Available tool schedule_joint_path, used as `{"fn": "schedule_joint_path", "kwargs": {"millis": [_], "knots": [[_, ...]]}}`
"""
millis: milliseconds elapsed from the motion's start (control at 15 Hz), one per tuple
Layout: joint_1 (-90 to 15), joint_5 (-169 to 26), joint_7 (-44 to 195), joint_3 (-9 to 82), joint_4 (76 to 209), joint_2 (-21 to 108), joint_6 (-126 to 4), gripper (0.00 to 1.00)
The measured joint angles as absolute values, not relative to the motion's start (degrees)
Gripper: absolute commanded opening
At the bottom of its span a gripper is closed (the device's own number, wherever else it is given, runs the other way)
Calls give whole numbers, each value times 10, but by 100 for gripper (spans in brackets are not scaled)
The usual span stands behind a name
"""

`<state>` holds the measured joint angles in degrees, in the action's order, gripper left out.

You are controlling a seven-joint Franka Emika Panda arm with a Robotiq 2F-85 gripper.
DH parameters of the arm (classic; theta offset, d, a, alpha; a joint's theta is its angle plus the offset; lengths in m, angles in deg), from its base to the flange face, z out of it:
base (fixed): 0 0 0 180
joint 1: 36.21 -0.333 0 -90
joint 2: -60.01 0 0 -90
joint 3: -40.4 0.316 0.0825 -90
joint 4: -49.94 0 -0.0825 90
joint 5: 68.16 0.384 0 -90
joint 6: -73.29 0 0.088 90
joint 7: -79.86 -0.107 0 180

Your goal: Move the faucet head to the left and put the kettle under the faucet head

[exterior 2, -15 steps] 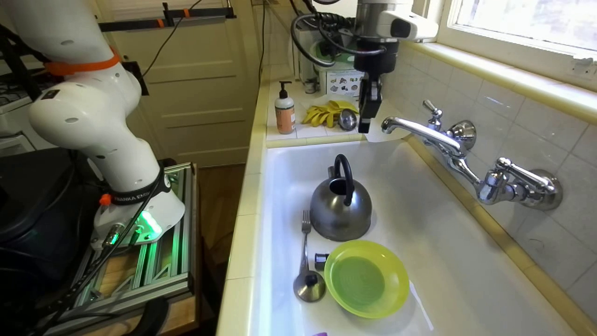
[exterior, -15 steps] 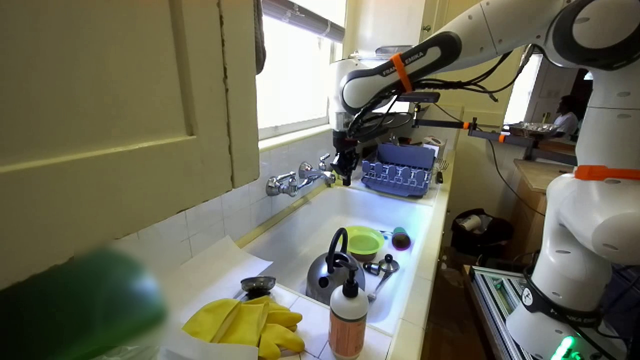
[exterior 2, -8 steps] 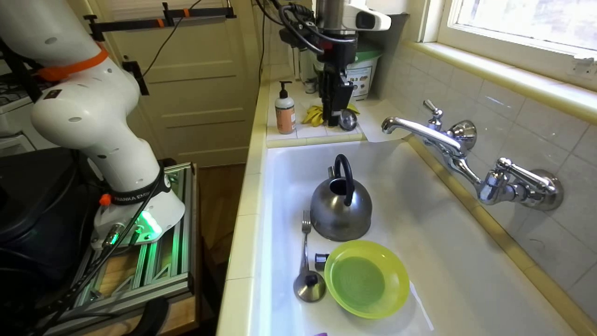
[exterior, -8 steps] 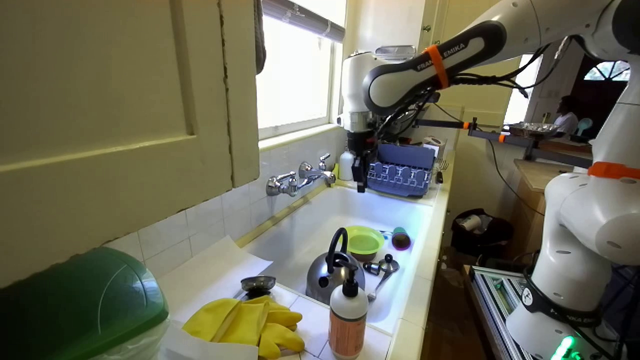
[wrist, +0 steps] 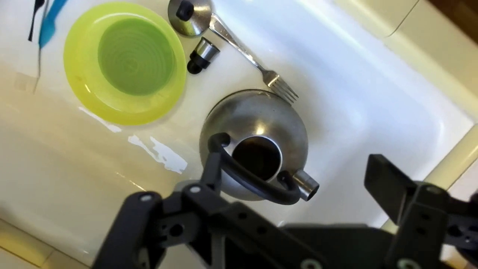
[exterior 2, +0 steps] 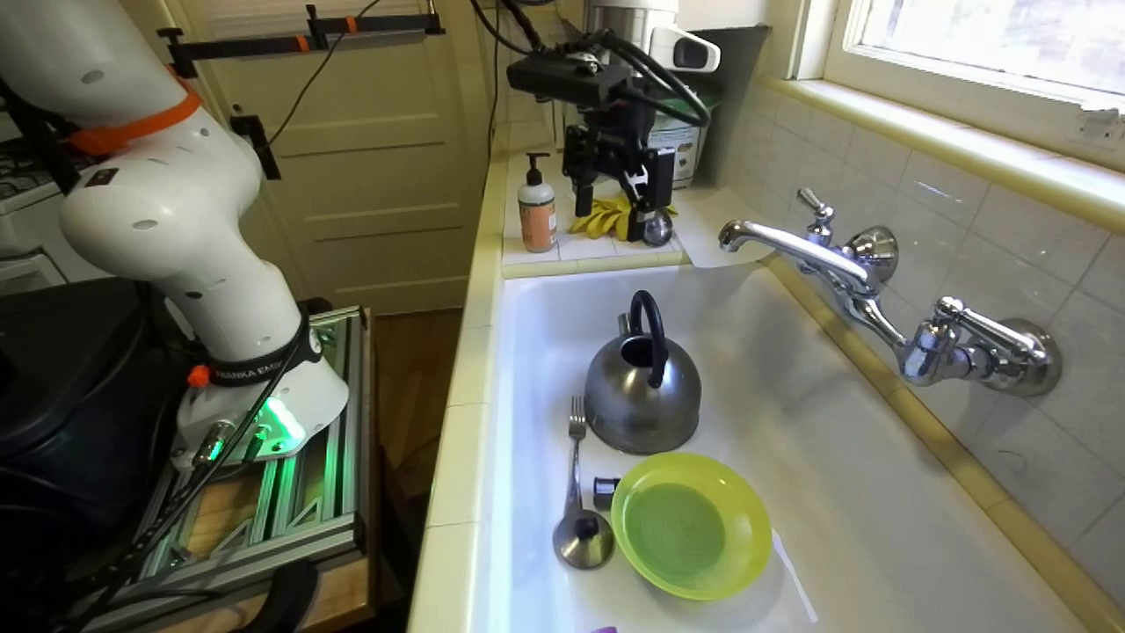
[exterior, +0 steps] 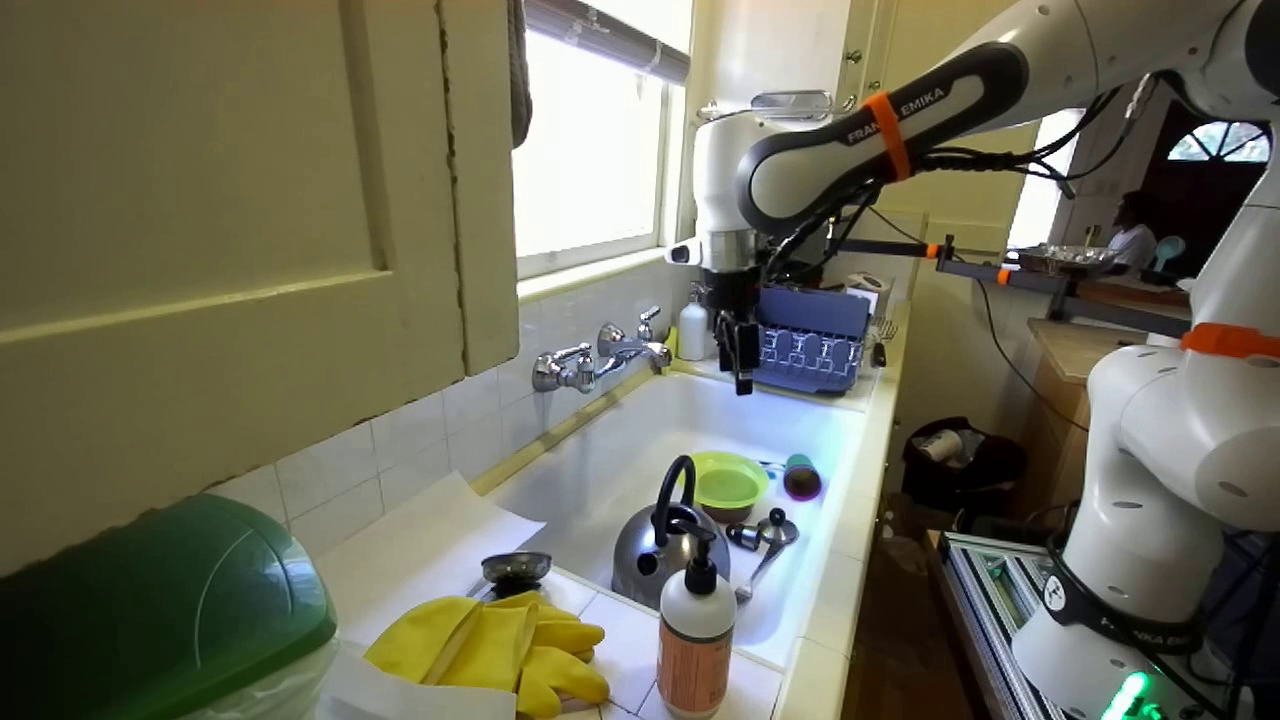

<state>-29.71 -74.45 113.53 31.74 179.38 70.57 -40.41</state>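
Observation:
The steel kettle (exterior 2: 643,404) stands upright in the sink, its round top uncovered. Its black arched handle (wrist: 257,185) and short spout show in the wrist view. My gripper (exterior 2: 611,218) hangs high over the sink, apart from the kettle in both exterior views. Its two fingers are spread wide with nothing held between them; in the wrist view the gripper (wrist: 297,173) has one finger overlapping the handle's end and the other well off to the right. The chrome faucet head (exterior 2: 795,246) reaches out from the tiled wall toward the far end of the sink, to the right of the kettle.
A yellow-green bowl (exterior 2: 690,527), a fork (wrist: 276,84) and a steel lid (exterior 2: 584,541) lie in the sink near the kettle. On the counter are a soap bottle (exterior: 697,640), yellow gloves (exterior: 500,640) and a strainer (exterior: 516,570). A dish rack (exterior: 810,345) stands behind.
My gripper has moved away from the faucet and window wall, the wrist has turned, and the fingers have spread from shut to open. Kettle and faucet head have not moved.

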Motion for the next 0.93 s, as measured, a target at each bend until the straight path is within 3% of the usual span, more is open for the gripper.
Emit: {"fn": "schedule_joint_path", "kwargs": {"millis": [933], "knots": [[-307,-739,1267,314,1804,689,-445,100]]}}
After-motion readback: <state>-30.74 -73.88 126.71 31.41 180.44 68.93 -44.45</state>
